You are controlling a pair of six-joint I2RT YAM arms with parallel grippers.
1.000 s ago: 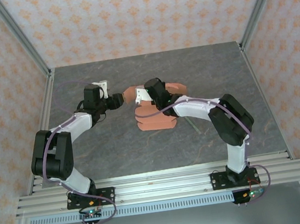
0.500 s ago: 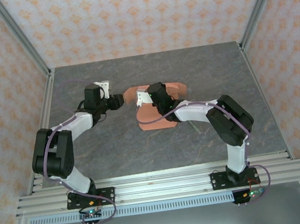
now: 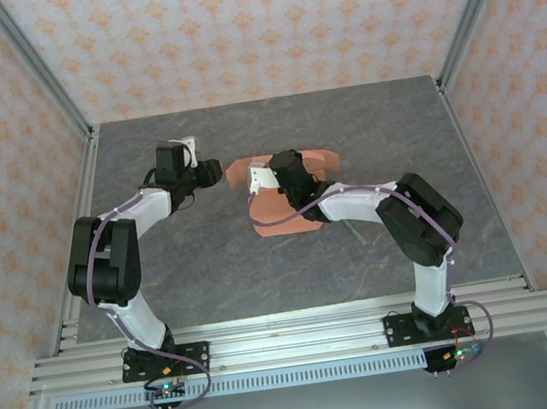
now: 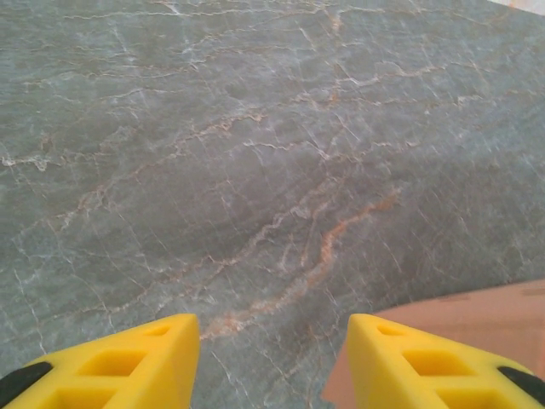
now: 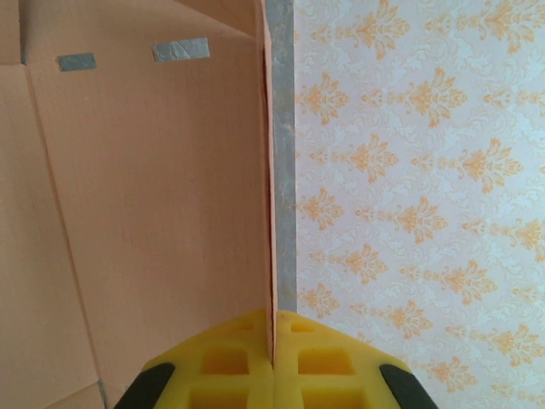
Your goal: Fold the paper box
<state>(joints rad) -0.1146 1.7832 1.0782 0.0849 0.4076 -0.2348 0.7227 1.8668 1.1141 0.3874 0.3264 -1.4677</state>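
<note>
Right pincer (image 5: 274, 334) pinches the plain salmon paper box (image 5: 153, 213).

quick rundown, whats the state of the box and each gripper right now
paper box, partly folded, one panel lifted, not yet closed up
right gripper, shut on the edge of that lifted panel
left gripper, open, nothing between its fingers, over the bare table beside the box

The paper box (image 5: 153, 213) is matt card, the table (image 4: 255, 170) veined stone-look, the left pincer (image 4: 271, 345) smooth yellow plastic.
</note>
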